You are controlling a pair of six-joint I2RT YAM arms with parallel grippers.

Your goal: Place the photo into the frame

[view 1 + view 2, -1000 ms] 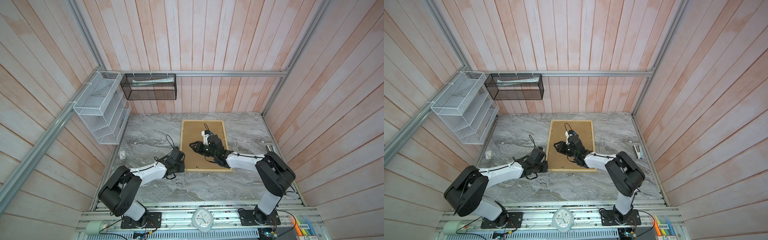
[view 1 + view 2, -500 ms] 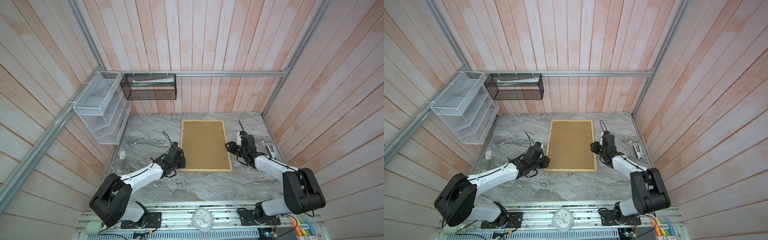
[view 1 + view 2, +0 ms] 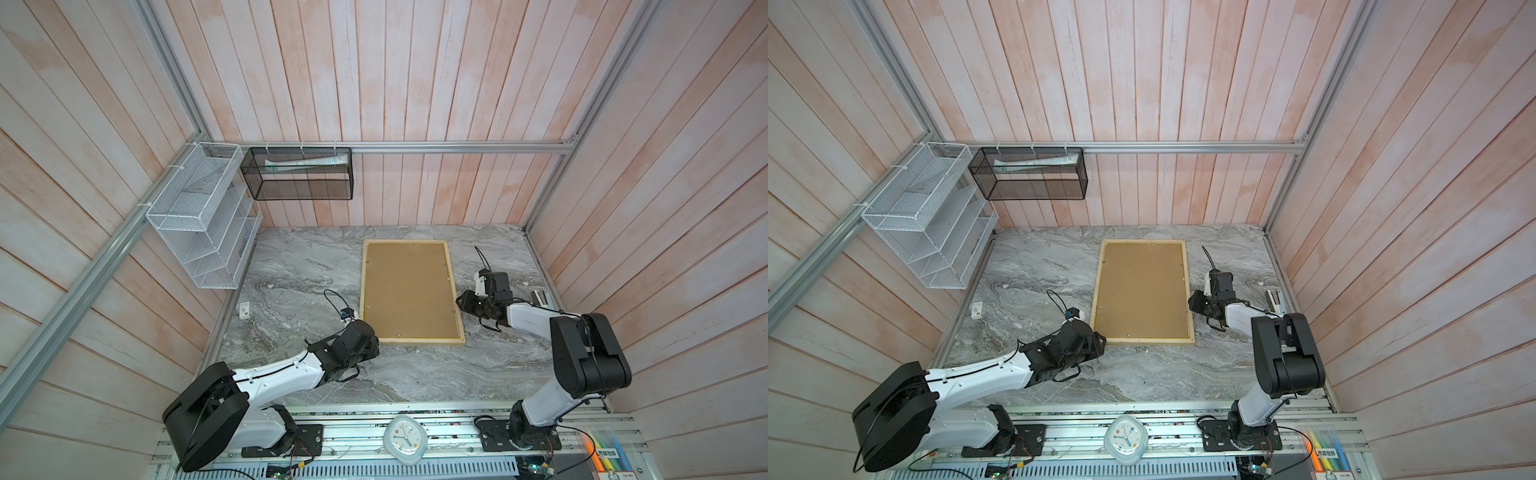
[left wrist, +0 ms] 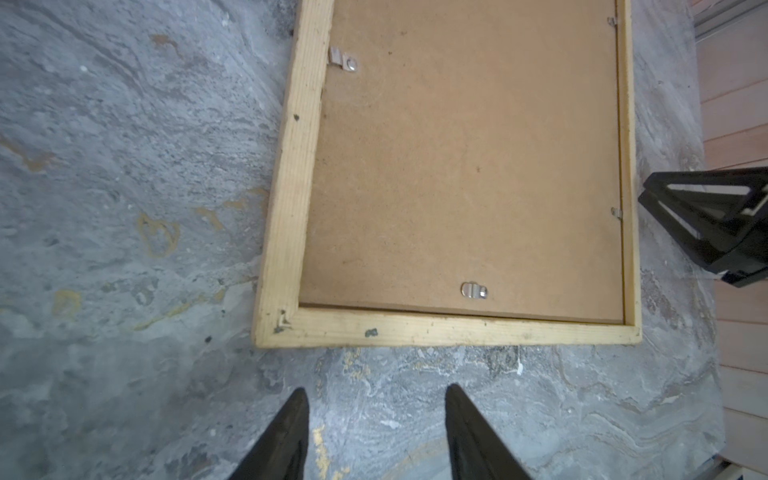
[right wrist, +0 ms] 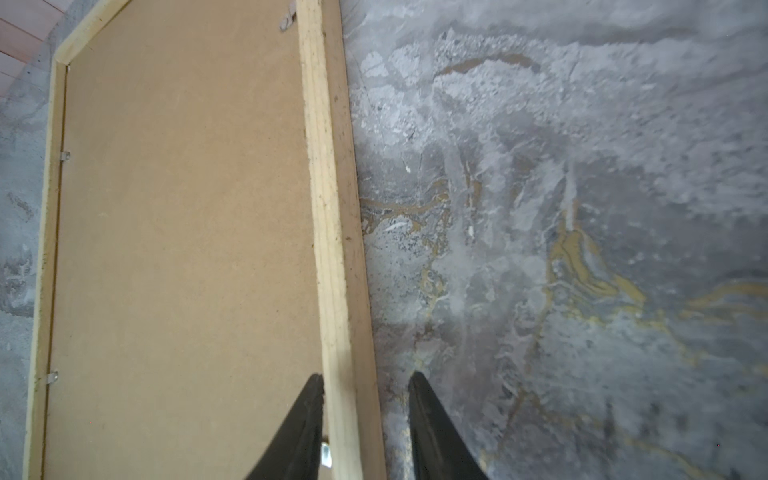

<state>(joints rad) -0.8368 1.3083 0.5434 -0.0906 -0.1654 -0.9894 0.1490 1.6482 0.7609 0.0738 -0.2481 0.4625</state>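
Note:
The frame [image 3: 363,291] [image 3: 1096,291] lies face down in the middle of the marble table, with a plain brown backing board [image 3: 409,286] set in it. The photo is hidden. In the left wrist view my left gripper [image 4: 376,392] is open over bare marble, just short of the frame's near slat [image 4: 415,328]. In both top views it [image 3: 374,345] [image 3: 1100,343] sits by the near left corner. My right gripper [image 5: 365,380] [image 3: 460,301] is open, with one finger over the board and one over the marble, either side of the right slat [image 5: 328,228].
Small metal tabs [image 4: 473,290] line the board's edge. A white wire rack [image 3: 203,220] and a black mesh basket [image 3: 299,174] hang on the walls. A small white tag [image 3: 244,309] lies at the left, a stapler-like item [image 3: 540,297] at the right wall.
My right gripper has moved from over the board out to the frame's right slat. My left gripper has opened and drawn back a little from the near left corner.

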